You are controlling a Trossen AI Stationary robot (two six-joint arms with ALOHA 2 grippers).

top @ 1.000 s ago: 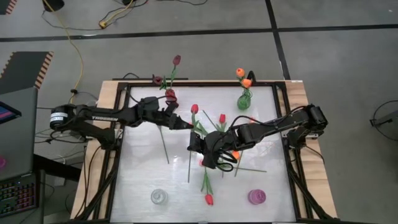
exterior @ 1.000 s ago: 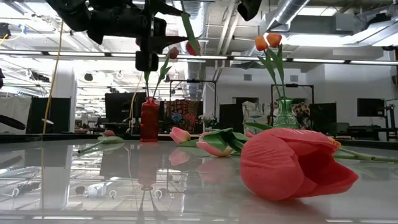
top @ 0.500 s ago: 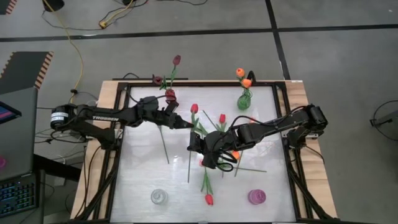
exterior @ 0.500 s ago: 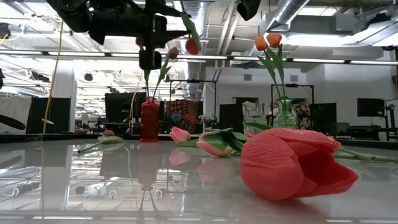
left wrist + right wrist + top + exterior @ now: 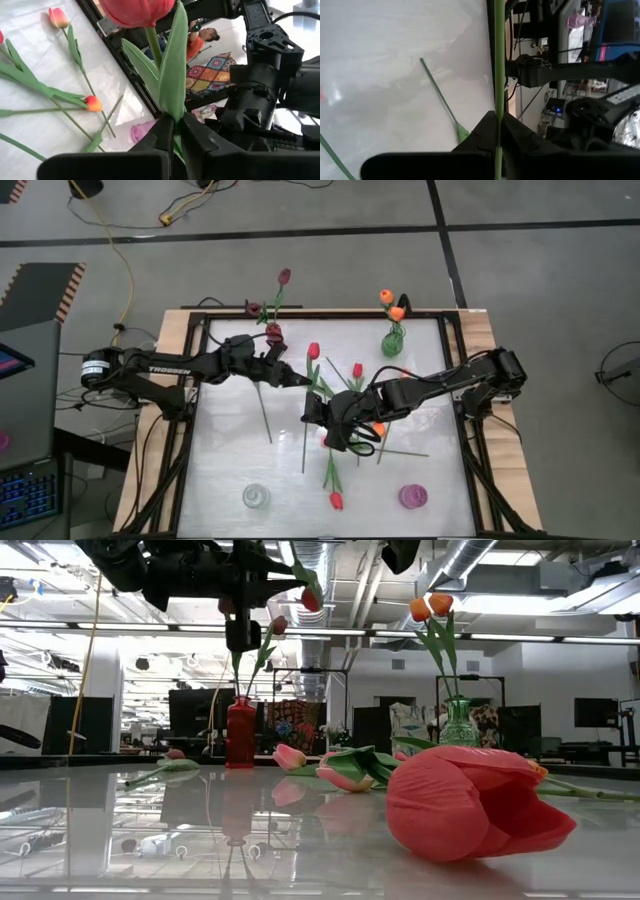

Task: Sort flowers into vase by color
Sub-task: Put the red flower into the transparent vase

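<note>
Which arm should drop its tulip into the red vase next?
Left. Its gripper, shut on the red artificial tulip, hangs close to the dark red vase; the right gripper holds the same tulip lower on its thin green stem.

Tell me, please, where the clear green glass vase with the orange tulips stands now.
In the high view, the clear green glass vase stands at the table's far edge, right of centre. It holds two orange tulips, and the dark red vase is to its left.

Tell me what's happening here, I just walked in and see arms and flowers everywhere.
Two arms are sorting tulips into vases. The left gripper is shut on a red tulip, held above the table. The right gripper is shut on the same tulip's green stem. The red vase and green vase already hold flowers.
</note>
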